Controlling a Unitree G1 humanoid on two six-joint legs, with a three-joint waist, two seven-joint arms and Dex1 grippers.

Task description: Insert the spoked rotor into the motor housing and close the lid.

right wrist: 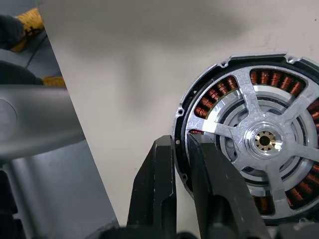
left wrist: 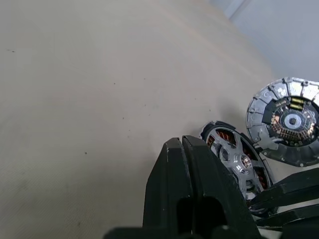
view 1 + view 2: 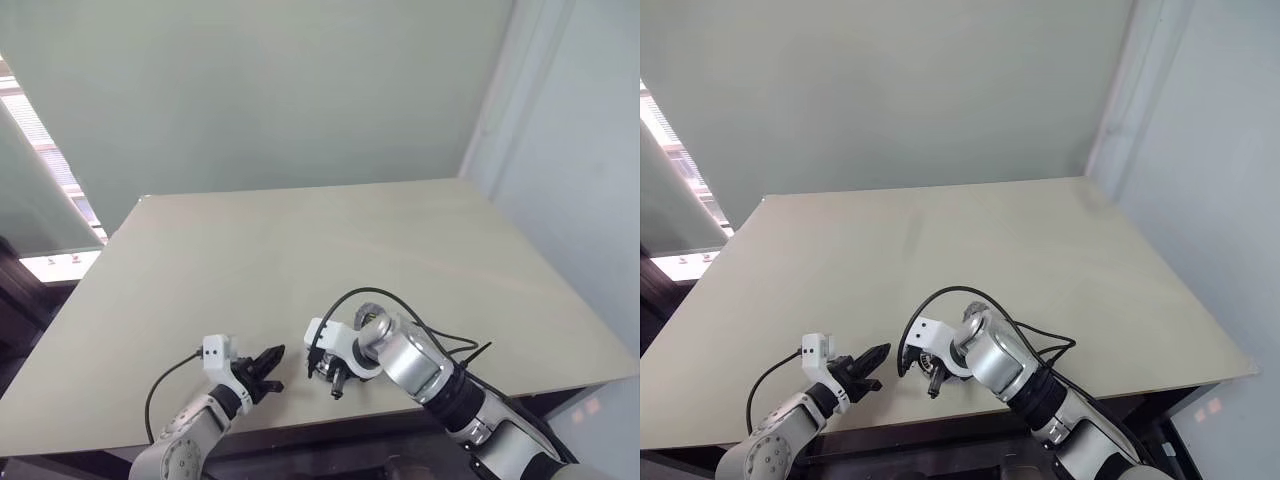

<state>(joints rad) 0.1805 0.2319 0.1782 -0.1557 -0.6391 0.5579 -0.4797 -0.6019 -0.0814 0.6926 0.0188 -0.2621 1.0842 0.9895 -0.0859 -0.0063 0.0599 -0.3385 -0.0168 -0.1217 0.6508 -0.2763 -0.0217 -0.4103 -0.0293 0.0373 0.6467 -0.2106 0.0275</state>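
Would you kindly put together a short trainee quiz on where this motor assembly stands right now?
1. True or false: the spoked rotor already sits inside the motor housing.
2. The lid is: A closed on the housing; B beside the housing, off it; C under the housing.
3. Fill in: the left gripper is ___ (open or shut).
Key: 1 true; 2 B; 3 shut.
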